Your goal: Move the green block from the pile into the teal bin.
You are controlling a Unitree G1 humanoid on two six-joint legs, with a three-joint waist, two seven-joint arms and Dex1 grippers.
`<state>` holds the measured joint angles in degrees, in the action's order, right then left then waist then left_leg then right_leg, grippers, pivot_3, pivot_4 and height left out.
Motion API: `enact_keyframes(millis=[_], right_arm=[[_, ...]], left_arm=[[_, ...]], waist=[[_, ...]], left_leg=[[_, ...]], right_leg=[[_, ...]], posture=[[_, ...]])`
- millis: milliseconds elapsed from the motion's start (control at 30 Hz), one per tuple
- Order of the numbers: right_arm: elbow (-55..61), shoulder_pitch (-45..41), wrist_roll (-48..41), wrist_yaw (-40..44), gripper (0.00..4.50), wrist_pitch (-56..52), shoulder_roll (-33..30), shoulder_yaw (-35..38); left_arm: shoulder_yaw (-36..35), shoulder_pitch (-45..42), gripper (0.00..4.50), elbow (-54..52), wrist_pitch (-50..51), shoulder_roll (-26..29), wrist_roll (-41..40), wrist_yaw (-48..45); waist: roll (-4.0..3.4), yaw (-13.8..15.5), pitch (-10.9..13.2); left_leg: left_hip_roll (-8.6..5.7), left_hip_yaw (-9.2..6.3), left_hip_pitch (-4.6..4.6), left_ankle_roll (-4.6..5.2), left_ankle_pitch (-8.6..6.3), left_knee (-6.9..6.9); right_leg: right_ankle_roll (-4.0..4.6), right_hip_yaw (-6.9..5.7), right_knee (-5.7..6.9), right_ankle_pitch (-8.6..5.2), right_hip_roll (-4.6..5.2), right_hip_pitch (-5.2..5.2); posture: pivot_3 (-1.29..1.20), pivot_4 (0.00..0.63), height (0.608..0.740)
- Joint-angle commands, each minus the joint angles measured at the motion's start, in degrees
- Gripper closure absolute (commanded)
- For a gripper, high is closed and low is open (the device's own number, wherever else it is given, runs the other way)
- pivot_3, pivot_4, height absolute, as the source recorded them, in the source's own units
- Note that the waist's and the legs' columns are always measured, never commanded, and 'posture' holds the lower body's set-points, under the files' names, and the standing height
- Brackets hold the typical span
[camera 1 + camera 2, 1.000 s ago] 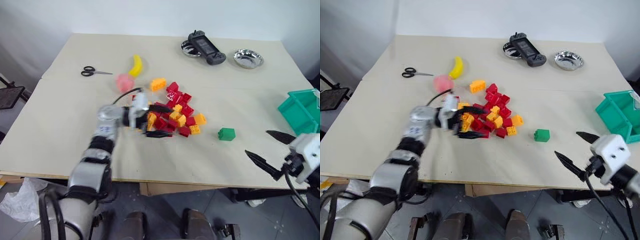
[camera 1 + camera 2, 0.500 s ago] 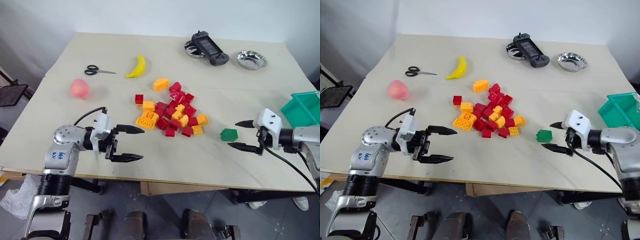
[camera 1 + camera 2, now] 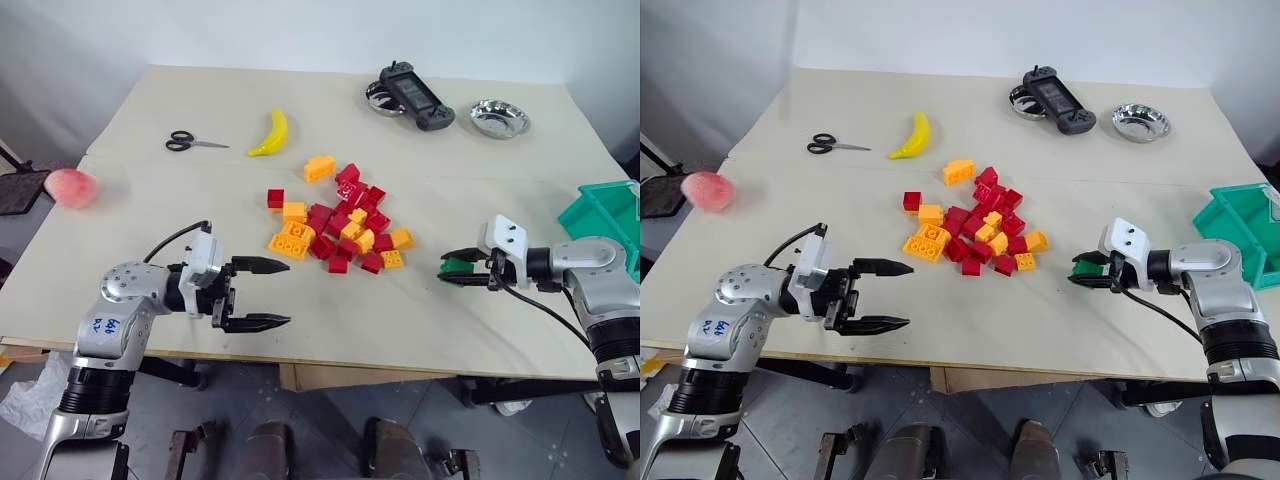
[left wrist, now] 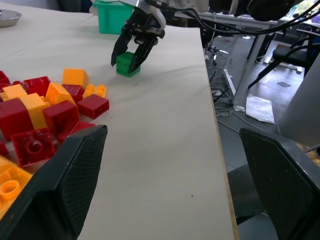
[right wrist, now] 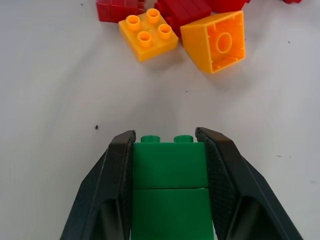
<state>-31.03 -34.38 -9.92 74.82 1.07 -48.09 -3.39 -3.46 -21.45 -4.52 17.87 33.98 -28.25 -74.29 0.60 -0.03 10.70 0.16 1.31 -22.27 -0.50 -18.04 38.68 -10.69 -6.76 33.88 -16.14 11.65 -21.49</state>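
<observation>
Right gripper (image 5: pixel 169 170) clamped on the green block (image 5: pixel 170 186), both black fingers flat against its sides, the block sitting on the table (image 3: pixel 130 200) just right of the pile (image 3: pixel 340 225); it's a glossy green brick, round studs facing the pile, a seam across its middle; teal bin (image 3: pixel 605 215) further right; left gripper (image 3: pixel 262 293) spread open, empty

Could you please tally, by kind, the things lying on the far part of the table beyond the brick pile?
Scissors: 1
Banana: 1
Handheld game controller: 1
Steel bowls: 2
Total: 5
</observation>
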Motion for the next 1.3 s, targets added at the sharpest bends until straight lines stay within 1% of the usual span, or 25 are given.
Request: enact_keyframes(millis=[33,100,233,267,367,433,500,567,700,833,900,967,1000,1133,1200,1267,1300], right_arm=[[5.6,4.3,-3.7,-1.4,3.01,-1.6,-3.3,6.8],[9.1,7.4,-5.8,-3.5,3.01,-3.8,-4.1,10.7],[19.4,15.7,-12.6,-12.8,3.01,-10.1,-3.6,25.0],[20.8,16.9,-13.1,-14.2,3.01,-10.5,-3.5,26.9],[20.7,19.3,-11.5,-26.6,3.01,-10.4,-3.4,38.0],[17.6,19.0,-9.2,-33.0,3.01,-8.5,-4.3,41.3],[11.6,15.6,-5.1,-41.1,3.01,-5.8,-5.9,41.7],[3.7,10.8,-1.6,-47.1,3.01,-2.9,-7.8,39.9],[-11.1,0.3,1.2,-49.0,3.01,0.0,-9.3,34.4],[-24.5,-8.0,4.4,-50.6,3.01,3.8,-10.8,29.5],[-29.2,-10.8,4.9,-50.4,2.27,4.8,-10.9,28.1],[-32.3,-12.5,5.5,-49.5,1.73,5.1,-10.8,26.7],[-33.3,-13.0,5.9,-49.5,1.36,5.7,-10.8,26.0],[-35.2,-13.8,6.3,-50.1,0.11,8.6,-10.9,24.9],[-34.5,-13.5,6.0,-48.6,0.05,10.7,-10.7,24.4],[-33.1,-13.1,4.7,-45.1,0.05,12.6,-10.0,24.5],[-31.3,-12.6,2.7,-41.5,0.05,13.8,-9.2,25.4]], left_arm=[[-0.5,0.4,0.0,-2.9,0.7,-2.0,-2.8,3.3],[-0.2,0.5,0.0,-3.3,0.8,-3.2,-2.9,4.8],[1.1,-0.7,0.0,-3.1,0.1,-8.2,-2.7,9.2],[1.3,-1.0,0.0,-3.2,0.4,-9.1,-2.8,10.0],[3.8,-2.6,0.0,-2.7,-1.1,-14.3,-1.2,14.2],[4.7,-4.1,0.0,-1.1,-2.2,-17.7,0.3,17.6],[5.5,-6.3,0.0,1.0,-3.1,-21.6,1.2,21.3],[6.4,-7.9,0.0,2.9,-3.5,-24.2,2.3,23.9],[8.0,-8.0,0.0,3.1,-4.0,-24.7,3.1,23.4],[8.2,-7.3,0.0,2.3,-4.1,-23.3,3.0,23.1],[7.7,-6.7,0.0,1.7,-4.0,-22.1,2.9,23.4],[7.1,-5.9,0.0,0.8,-4.0,-21.0,2.7,23.8],[6.9,-5.7,0.0,0.6,-3.9,-20.6,2.6,24.0],[5.7,-3.3,0.0,-1.2,-4.4,-18.1,3.1,24.8],[5.0,-2.2,0.0,-1.9,-4.8,-16.7,3.3,25.3],[3.9,-1.1,0.0,-2.0,-5.4,-15.2,3.7,25.7],[3.0,-0.4,0.0,-2.1,-6.1,-14.2,3.9,25.7]], waist=[[0.0,0.3,0.0],[0.0,0.2,0.0],[0.0,0.2,0.0],[0.0,0.3,0.0],[-0.02,0.7,0.0],[-0.01,1.2,0.0],[-0.01,1.3,0.0],[-0.03,1.2,0.0],[-0.13,-0.3,-0.1],[-0.15,-0.7,-0.1],[-0.17,-0.7,-0.1],[-0.18,-0.6,-0.1],[-0.18,-0.6,-0.1],[-0.19,-0.2,0.0],[-0.2,-0.2,0.0],[-0.2,-0.2,0.0],[-0.21,-0.3,0.0]], left_leg=[[-0.01,0.0,-0.01,0.0,0.0,0.0],[-0.02,0.0,-0.02,0.0,-0.01,0.01],[0.0,0.0,0.0,-0.01,-0.01,0.01],[0.0,0.0,0.0,-0.01,-0.01,0.06],[-0.01,0.01,0.0,-0.01,-0.01,0.07],[-0.02,0.05,-0.01,0.0,-0.01,0.09],[-0.02,0.06,0.0,0.0,-0.01,0.11],[-0.02,0.11,0.0,0.0,-0.01,0.17],[0.0,0.18,0.08,0.01,-0.01,0.02],[0.0,0.22,0.08,0.01,-0.01,-0.1],[-0.01,0.22,0.07,0.01,-0.01,-0.08],[0.0,0.21,0.06,0.01,-0.01,-0.1],[-0.01,0.2,0.06,0.01,-0.01,-0.09],[-0.01,0.2,0.03,0.01,-0.01,-0.09],[-0.01,0.2,0.02,0.01,-0.01,-0.1],[-0.01,0.2,0.02,0.01,-0.01,-0.09],[-0.01,0.2,0.02,0.01,-0.01,-0.09]], right_leg=[[0.0,0.0,-0.01,0.0,0.01,0.0],[0.0,0.0,-0.02,0.0,0.01,0.0],[0.0,0.0,0.01,0.0,0.0,0.01],[0.0,0.0,0.01,0.01,0.0,0.03],[0.0,0.01,0.01,0.01,0.01,0.04],[-0.02,0.03,-0.02,0.04,0.02,0.04],[-0.01,0.05,-0.04,0.06,0.01,0.06],[-0.01,0.09,-0.03,0.07,0.01,0.05],[-0.02,0.16,-0.05,0.08,-0.01,0.04],[-0.02,0.15,-0.12,0.08,0.0,0.02],[-0.02,0.16,-0.13,0.08,0.0,0.02],[-0.02,0.15,-0.15,0.08,0.0,0.02],[-0.02,0.14,-0.15,0.08,0.0,0.02],[-0.02,0.14,-0.19,0.08,0.0,0.02],[-0.02,0.14,-0.21,0.08,0.0,0.02],[-0.02,0.13,-0.21,0.08,0.0,0.02],[-0.02,0.13,-0.22,0.08,0.0,0.02]], posture=[[0.0,0.15,0.74],[0.0,0.15,0.74],[0.0,0.15,0.74],[0.0,0.15,0.74],[0.0,0.15,0.74],[0.0,0.15,0.74],[0.0,0.15,0.74],[0.0,0.15,0.74],[0.0,0.15,0.74],[0.0,0.15,0.74],[0.0,0.15,0.74],[0.0,0.15,0.74],[0.0,0.15,0.74],[0.0,0.15,0.74],[0.0,0.15,0.74],[0.0,0.15,0.74],[0.0,0.15,0.74]])
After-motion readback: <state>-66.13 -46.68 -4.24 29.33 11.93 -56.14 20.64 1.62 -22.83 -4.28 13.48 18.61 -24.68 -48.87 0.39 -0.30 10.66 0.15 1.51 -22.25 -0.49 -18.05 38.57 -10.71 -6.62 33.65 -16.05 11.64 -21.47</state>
